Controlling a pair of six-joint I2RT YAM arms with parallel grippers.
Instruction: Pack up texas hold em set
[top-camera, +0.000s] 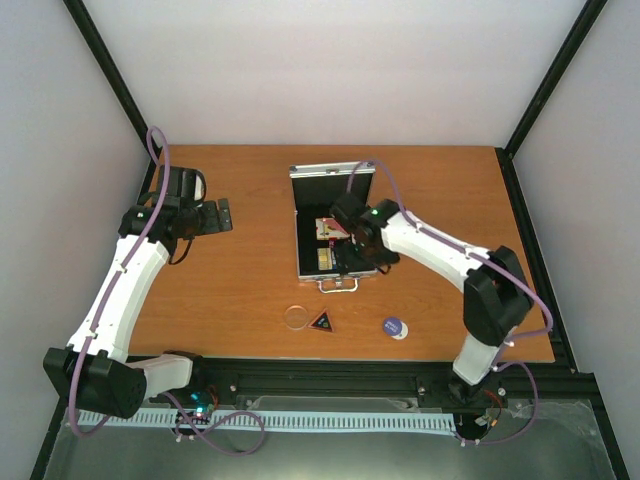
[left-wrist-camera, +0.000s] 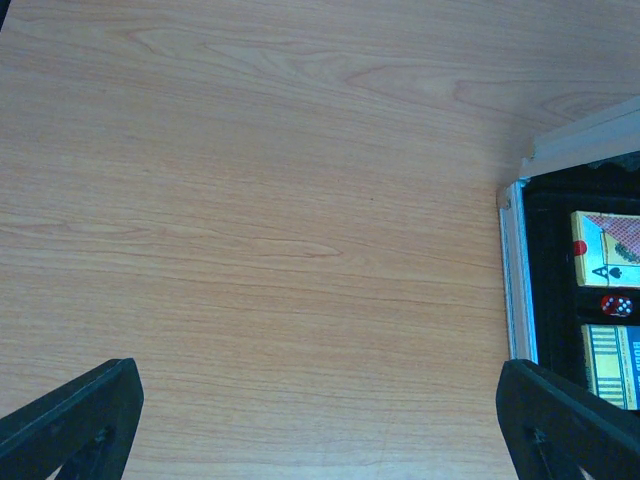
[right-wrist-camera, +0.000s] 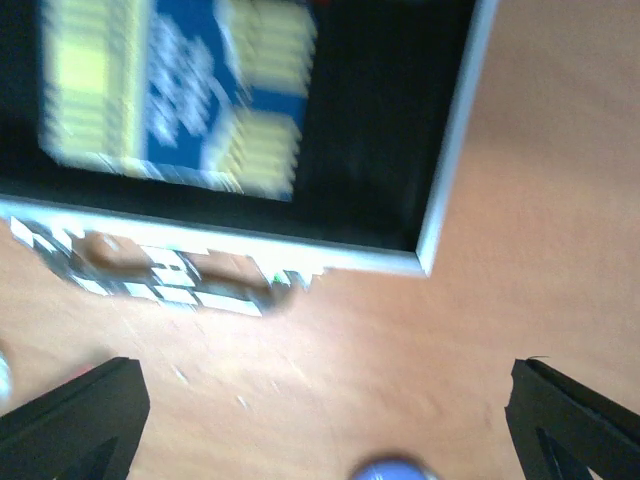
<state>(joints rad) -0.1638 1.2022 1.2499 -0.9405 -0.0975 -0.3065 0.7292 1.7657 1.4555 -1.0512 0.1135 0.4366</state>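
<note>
Wooden table (top-camera: 250, 290): right gripper (right-wrist-camera: 320, 410) spread wide, empty, over case (right-wrist-camera: 380, 150); left gripper (left-wrist-camera: 320, 420) likewise spread and empty, but over bare table

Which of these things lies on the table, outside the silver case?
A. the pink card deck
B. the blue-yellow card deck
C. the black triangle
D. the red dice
C: the black triangle lies on the table in front of the case, while the blue-yellow deck, the pink deck and the red dice sit inside it on the black lining.
</note>
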